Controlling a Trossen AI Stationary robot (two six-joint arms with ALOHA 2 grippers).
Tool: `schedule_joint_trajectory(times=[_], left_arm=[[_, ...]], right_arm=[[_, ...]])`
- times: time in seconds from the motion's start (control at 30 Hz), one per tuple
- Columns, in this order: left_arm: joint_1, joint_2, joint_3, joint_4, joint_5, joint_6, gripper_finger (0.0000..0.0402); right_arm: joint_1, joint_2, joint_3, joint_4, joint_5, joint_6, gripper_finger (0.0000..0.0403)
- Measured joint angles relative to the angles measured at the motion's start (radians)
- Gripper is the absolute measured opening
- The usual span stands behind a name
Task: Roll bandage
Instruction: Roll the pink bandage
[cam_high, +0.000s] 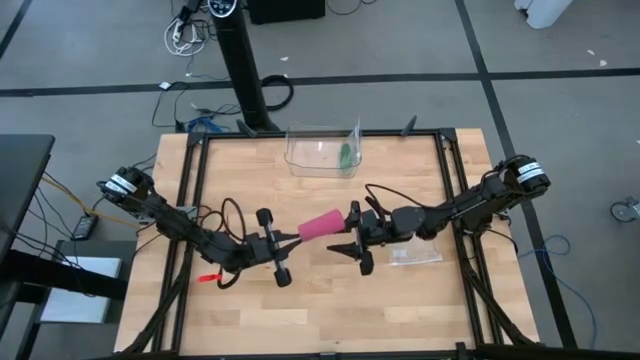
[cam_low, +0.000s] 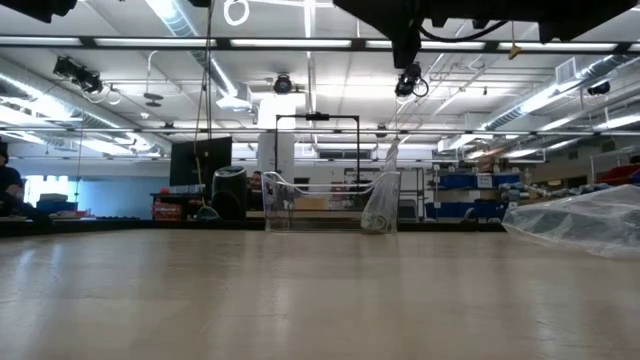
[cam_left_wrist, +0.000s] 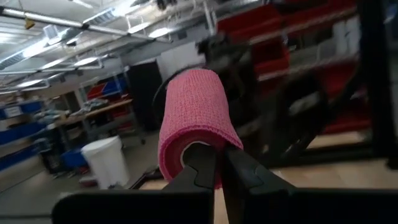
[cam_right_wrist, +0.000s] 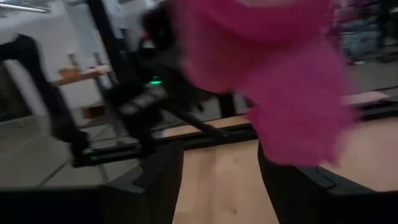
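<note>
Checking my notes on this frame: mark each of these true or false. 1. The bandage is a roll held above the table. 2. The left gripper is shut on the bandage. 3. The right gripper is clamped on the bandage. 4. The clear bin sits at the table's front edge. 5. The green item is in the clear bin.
1. True: the bandage is a roll between the grippers.
2. True: the left gripper pinches its end.
3. False: the right gripper is open.
4. False: the clear bin sits at the far edge.
5. True: the green item lies inside.
</note>
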Motion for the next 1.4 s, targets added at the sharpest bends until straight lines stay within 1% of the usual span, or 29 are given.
schedule_joint_trajectory(times=[0.1,0.2,0.3,0.4,0.53,0.6,0.67,0.8,1.03,1.2,1.4], left_arm=[[-0.003,0.000,0.000,0.031,0.038,-0.001,0.0013],[-0.011,0.000,0.000,0.058,0.054,-0.001,0.0013],[-0.022,0.000,0.000,0.084,0.077,-0.002,0.0013],[-0.032,0.000,0.000,0.116,0.104,-0.017,0.0013],[-0.033,0.000,0.000,0.111,0.110,-0.030,0.0013],[-0.033,0.000,0.000,0.089,0.109,-0.048,0.0013],[-0.031,0.000,0.000,0.071,0.108,-0.051,0.0013],[-0.025,0.000,0.000,0.066,0.107,-0.049,0.0013],[-0.002,-0.001,0.000,0.023,0.068,-0.049,0.0013],[-0.002,-0.001,0.000,0.018,0.039,-0.043,0.0013],[0.002,-0.001,0.000,-0.028,0.034,-0.051,0.0013]], right_arm=[[-0.012,0.000,0.000,-0.015,0.035,-0.028,0.0210],[-0.023,0.000,0.000,-0.025,0.065,-0.066,0.0203],[-0.039,0.000,0.000,-0.041,0.104,-0.113,0.0182],[-0.050,0.000,0.000,-0.040,0.111,-0.143,0.0142],[-0.053,0.001,0.000,0.020,0.106,-0.162,0.0066],[-0.053,0.001,0.000,0.051,0.090,-0.172,0.0027],[-0.053,0.001,0.000,0.065,0.057,-0.173,0.0007],[-0.044,0.001,0.024,0.037,-0.039,-0.125,0.0012],[-0.016,0.002,0.068,0.002,-0.102,-0.136,0.0003],[-0.005,0.002,0.081,-0.008,-0.116,-0.134,0.0003],[-0.007,0.002,0.081,-0.013,-0.116,-0.132,0.0004]])
